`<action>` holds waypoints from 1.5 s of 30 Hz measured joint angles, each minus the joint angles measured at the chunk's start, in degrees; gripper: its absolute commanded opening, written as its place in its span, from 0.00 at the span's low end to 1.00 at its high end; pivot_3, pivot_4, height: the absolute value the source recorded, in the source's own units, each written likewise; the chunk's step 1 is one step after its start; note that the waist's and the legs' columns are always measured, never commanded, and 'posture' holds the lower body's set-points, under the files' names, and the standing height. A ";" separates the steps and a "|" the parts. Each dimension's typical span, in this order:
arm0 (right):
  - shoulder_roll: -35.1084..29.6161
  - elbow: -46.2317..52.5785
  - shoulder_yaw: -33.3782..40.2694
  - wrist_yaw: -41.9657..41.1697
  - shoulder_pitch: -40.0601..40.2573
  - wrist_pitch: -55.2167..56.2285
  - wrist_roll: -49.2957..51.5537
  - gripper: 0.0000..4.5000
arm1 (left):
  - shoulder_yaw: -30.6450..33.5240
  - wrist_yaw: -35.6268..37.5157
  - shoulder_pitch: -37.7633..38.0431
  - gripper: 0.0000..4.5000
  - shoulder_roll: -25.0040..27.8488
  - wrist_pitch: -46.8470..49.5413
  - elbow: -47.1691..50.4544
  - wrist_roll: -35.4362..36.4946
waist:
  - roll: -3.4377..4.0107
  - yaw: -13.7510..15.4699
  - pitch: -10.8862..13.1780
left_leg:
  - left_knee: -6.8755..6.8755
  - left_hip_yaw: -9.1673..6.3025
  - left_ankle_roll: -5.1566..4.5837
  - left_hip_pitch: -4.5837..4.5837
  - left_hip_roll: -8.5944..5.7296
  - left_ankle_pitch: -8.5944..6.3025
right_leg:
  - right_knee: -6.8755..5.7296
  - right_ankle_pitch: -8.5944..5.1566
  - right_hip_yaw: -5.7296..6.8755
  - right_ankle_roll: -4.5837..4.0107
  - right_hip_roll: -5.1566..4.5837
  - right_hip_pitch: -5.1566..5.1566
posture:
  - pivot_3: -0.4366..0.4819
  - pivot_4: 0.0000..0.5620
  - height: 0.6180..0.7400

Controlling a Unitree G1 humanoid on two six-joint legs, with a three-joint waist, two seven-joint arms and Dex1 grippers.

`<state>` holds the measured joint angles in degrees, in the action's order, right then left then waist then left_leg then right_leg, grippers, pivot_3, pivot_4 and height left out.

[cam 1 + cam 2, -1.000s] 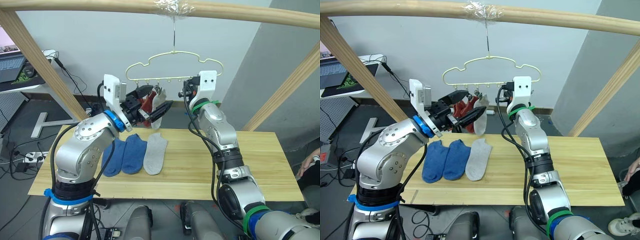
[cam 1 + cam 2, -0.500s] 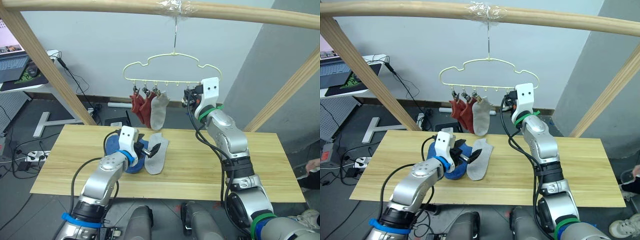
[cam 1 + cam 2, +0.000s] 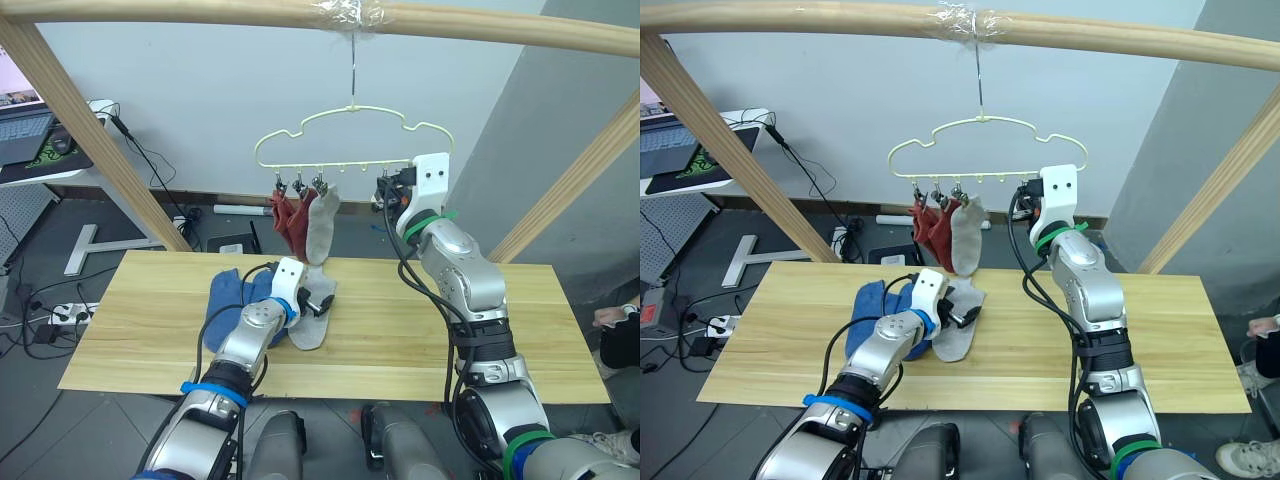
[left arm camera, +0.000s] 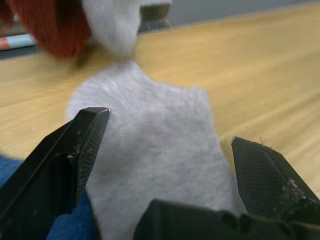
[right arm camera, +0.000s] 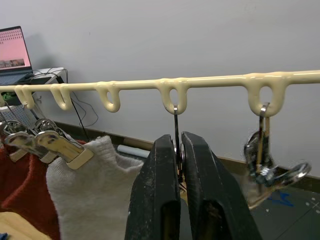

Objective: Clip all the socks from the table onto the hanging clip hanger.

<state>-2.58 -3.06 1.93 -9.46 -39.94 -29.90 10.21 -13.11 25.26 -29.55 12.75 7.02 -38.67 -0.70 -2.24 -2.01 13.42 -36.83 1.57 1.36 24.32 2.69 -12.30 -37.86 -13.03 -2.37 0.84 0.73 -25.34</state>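
No brand, label or legible writing shows anywhere. A thick wooden pole frame (image 3: pixel 200 12) carries the thin pale-yellow cloud-shaped wire clip hanger (image 3: pixel 350 135); two rust red socks (image 3: pixel 287 220) and one light grey sock (image 3: pixel 321 225) hang from its clips. Behind stand a laptop on a side desk (image 3: pixel 25 135) and floor cables (image 3: pixel 40 300). On the light wood plank surface (image 3: pixel 520 330) lie two blue socks (image 3: pixel 228 300) and a second light grey sock (image 4: pixel 155 150). The left gripper (image 4: pixel 170 150) has dropped from the hanger to this flat grey sock, fingers spread over it. The right gripper (image 5: pixel 179 165) stays pressed together on a small metal clip (image 5: pixel 175 130).
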 measured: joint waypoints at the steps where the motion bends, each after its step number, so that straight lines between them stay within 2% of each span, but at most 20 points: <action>1: -0.21 0.11 0.04 0.09 0.00 -0.29 0.00 0.00 | -0.10 0.45 -0.76 0.87 -0.17 -0.87 -1.36 -0.68 | 0.00 0.01 0.00 | -0.01 -0.01 0.00 0.00 0.01 0.00 | 0.00 0.00 0.01 0.00 0.00 0.01 | 0.39 0.43 1.00; 6: -0.71 0.43 0.13 0.73 0.02 -0.72 0.02 0.00 | 0.00 2.17 -1.12 0.55 -0.17 -1.27 -2.17 -1.84 | 0.00 -0.02 0.00 | -0.04 0.01 0.00 -0.02 0.01 0.00 | -0.01 0.01 -0.01 0.01 -0.02 0.03 | 0.39 0.43 1.00; 8: -0.80 0.43 0.19 0.83 0.01 -0.73 0.03 0.00 | 0.14 2.57 -0.96 0.45 -0.19 -1.21 -2.04 -1.80 | 0.00 -0.03 0.00 | -0.04 0.00 0.00 -0.03 0.01 0.00 | -0.01 0.01 -0.01 0.01 -0.02 0.03 | 0.39 0.43 1.00; 11: -0.81 0.43 0.18 0.86 0.01 -0.77 0.07 0.00 | 0.54 3.08 -0.45 0.24 -0.31 -1.08 -1.43 -1.76 | 0.00 -0.03 0.00 | -0.04 -0.01 0.00 -0.03 0.01 0.00 | -0.01 0.01 0.00 0.01 -0.02 0.03 | 0.39 0.43 1.00; 14: -1.03 0.33 0.29 0.74 -0.13 -0.95 0.19 0.00 | 1.25 3.59 1.37 0.03 -0.76 0.34 1.74 -1.40 | 0.00 -0.07 0.00 | -0.03 0.00 0.00 -0.02 0.01 0.00 | -0.01 0.01 -0.01 0.01 -0.04 0.03 | 0.39 0.43 1.00; 15: -1.15 0.00 0.50 0.35 -0.71 -1.70 0.70 0.00 | 1.35 4.00 3.28 0.00 -1.33 1.68 4.82 -1.07 | 0.00 -0.18 0.00 | -0.03 0.03 0.00 -0.01 0.03 0.00 | 0.01 0.01 -0.03 0.01 -0.04 0.03 | 0.39 0.43 1.00; 21: -3.16 -1.76 3.94 -2.35 -4.72 -9.69 6.44 0.00 | -0.02 8.94 14.07 0.00 -2.55 6.53 24.68 3.67 | 0.03 -0.27 0.02 | -0.01 -0.09 0.00 0.02 0.05 0.00 | 0.03 0.00 -0.10 -0.01 -0.10 0.03 | 0.40 0.43 1.00; 27: -7.02 -1.88 7.53 -4.36 -6.87 -17.14 10.98 0.00 | 2.34 6.88 14.36 0.00 -2.01 3.44 35.16 4.39 | 0.07 -0.32 0.03 | -0.04 -0.04 -0.02 -0.05 0.03 0.01 | 0.00 0.00 -0.09 -0.01 -0.08 0.09 | 0.41 0.43 1.00; 30: -7.38 -2.98 10.84 -4.35 -9.45 -24.65 15.60 0.00 | 1.00 4.69 13.35 0.00 -0.42 -3.59 35.73 -0.24 | 0.09 -0.25 0.05 | -0.03 -0.02 -0.02 0.02 0.02 0.01 | 0.03 0.00 -0.11 -0.01 -0.08 0.05 | 0.41 0.43 1.00; 35: -7.37 -6.16 16.95 -3.03 -13.33 -34.78 21.78 0.00 | -1.21 0.28 7.43 0.00 0.35 -13.31 33.50 -7.59 | 0.10 0.18 0.05 | -0.02 0.02 -0.04 0.05 0.00 0.00 | 0.16 0.00 -0.10 0.01 -0.11 0.08 | 0.41 0.43 1.00; 45: -6.27 -7.13 21.15 0.53 -15.13 -40.79 26.26 0.00 | -2.37 -2.51 3.83 0.00 -0.27 -20.44 25.92 -10.64 | 0.10 0.10 0.05 | 0.01 -0.03 -0.07 0.14 0.02 -0.02 | 0.20 0.01 -0.04 0.03 -0.09 0.03 | 0.41 0.43 1.00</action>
<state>-8.86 -10.18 23.08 -8.94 -55.06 -70.69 36.47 -15.48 22.74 -25.73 12.48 -13.42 -12.76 -11.34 -2.14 -1.91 13.47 -36.82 1.53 1.29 24.46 2.71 -12.32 -37.66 -13.03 -2.41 0.86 0.64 -25.31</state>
